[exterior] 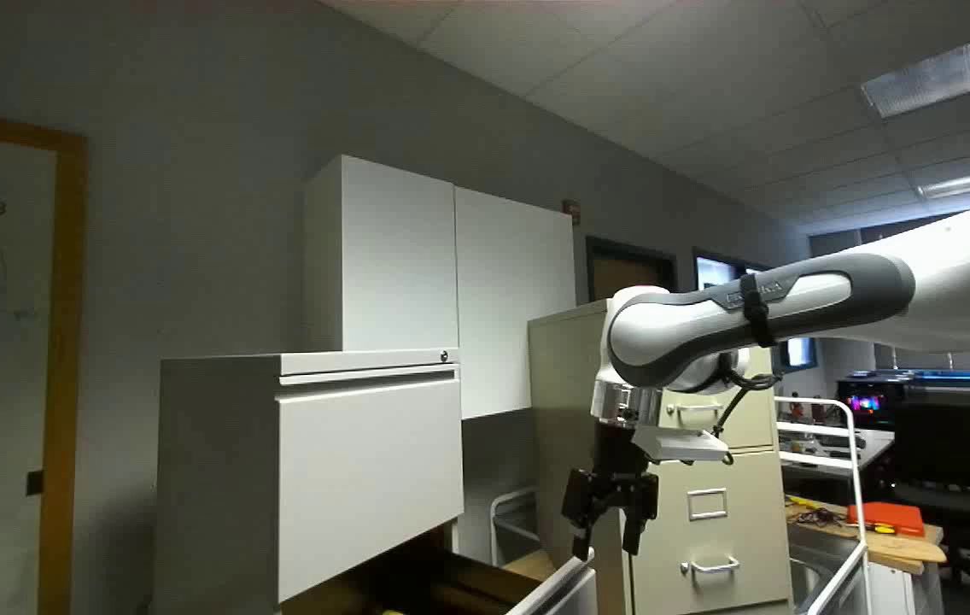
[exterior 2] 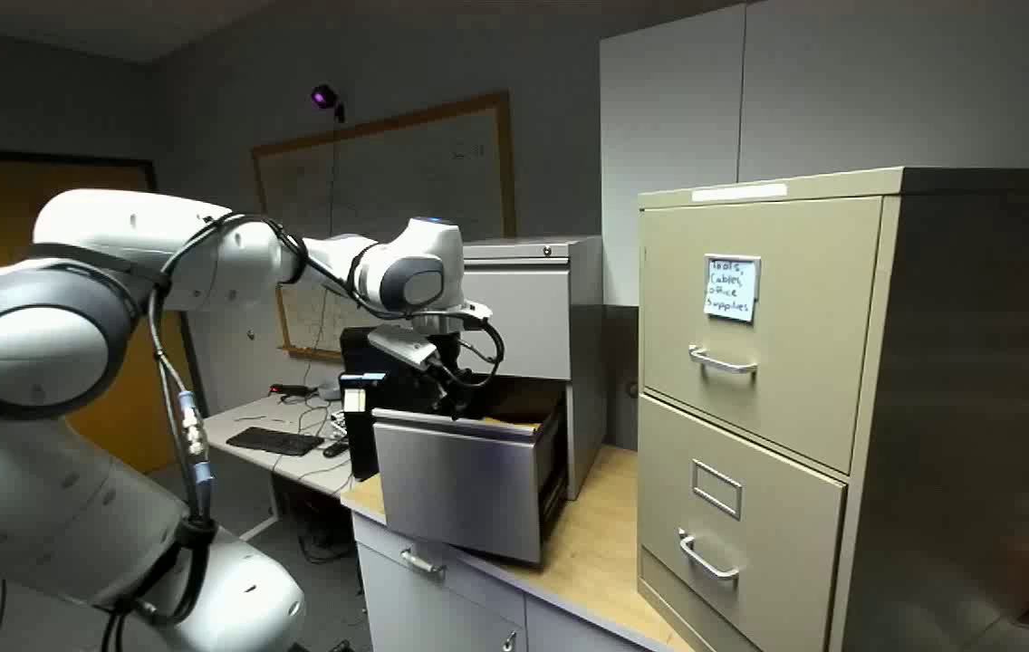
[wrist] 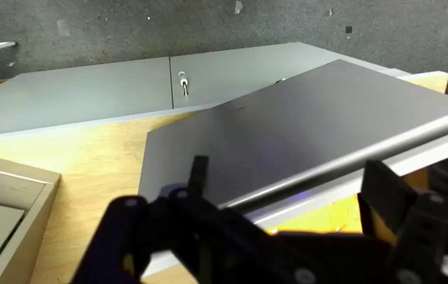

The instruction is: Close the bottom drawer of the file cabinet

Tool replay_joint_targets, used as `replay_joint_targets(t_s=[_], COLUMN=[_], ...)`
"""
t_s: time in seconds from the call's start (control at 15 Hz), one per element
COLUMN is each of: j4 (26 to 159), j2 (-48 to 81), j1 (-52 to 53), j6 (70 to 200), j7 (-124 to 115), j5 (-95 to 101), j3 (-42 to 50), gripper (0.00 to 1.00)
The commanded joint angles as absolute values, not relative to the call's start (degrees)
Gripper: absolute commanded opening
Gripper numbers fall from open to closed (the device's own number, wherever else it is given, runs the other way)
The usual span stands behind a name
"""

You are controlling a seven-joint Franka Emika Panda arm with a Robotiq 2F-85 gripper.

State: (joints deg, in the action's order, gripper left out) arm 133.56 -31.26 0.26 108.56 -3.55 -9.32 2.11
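The bottom drawer (exterior 2: 460,489) is pulled out of the file cabinet (exterior 2: 586,362), under one closed upper drawer (exterior: 370,474).
"Tools, Cables, office Supplies" is written on one label (exterior 2: 732,288) of the beige cabinet (exterior 2: 804,398), where two handles (exterior 2: 721,363) are counted; FRANKA, partly covered by a strap (exterior: 756,312), is lettered on the arm (exterior: 835,295). The gripper (exterior: 605,549) is spread wide at the bottom drawer's top edge; contact cannot be told.
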Motion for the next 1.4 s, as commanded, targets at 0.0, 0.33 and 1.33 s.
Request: replay_joint_targets(t_s=[0.0, 0.33, 1.33], j4=[133.43, 133.4, 138.18], j2=[-31.21, -31.27, -31.12], j1=[-0.23, -0.23, -3.99], j6=[108.52, 108.55, 111.8], j7=[-3.35, -3.35, -3.7], j5=[-9.53, -9.53, -9.49], j3=[1.73, 1.73, 4.47], gripper=[1.0, 1.0, 0.51])
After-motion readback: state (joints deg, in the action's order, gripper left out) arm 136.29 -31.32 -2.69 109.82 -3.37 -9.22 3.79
